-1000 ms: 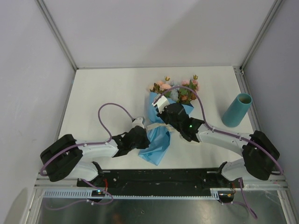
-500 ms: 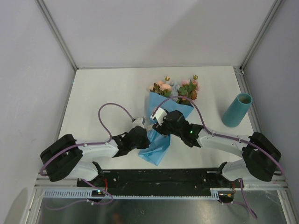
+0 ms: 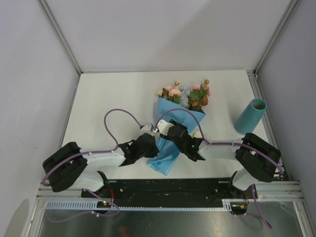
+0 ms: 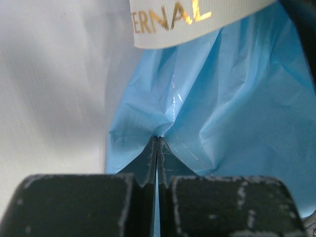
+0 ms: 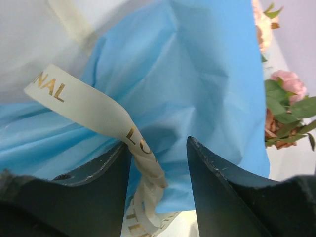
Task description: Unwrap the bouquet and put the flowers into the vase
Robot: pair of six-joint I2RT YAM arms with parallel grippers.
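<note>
Drawn back toward the near edge since a second ago: right arm (image 3: 217,144), off the upper wrap and down to the tied waist of the bouquet (image 3: 183,117). Right jaws gone meanwhile from together to apart. Nothing else shifted.

Laid flat mid-counter (image 3: 113,98), blooms pointing away from the arms, cone tip toward the near edge. Left arm (image 3: 98,158) set low along the cone's left flank, left jaws pressed together on a fold of paper (image 4: 222,108). Judged to be an anchor, pinning the wrap so that a tug on the tie does not drag the whole bundle.

Standing upright well off to the right, near the counter's edge: vase (image 3: 251,117), mouth up, apparently with nothing in it.

Bunched inside the wrap and spilling past its far rim: flowers (image 3: 186,96), pink, peach and pale blue.

Smallest but key: ribbon (image 5: 84,103), cream with gold lettering, one loop running between the parted right jaws and resting against one side, not pinched. Probably lined up for a fresh bite on that loop. Unwrapping barely begun, no stem freed.
</note>
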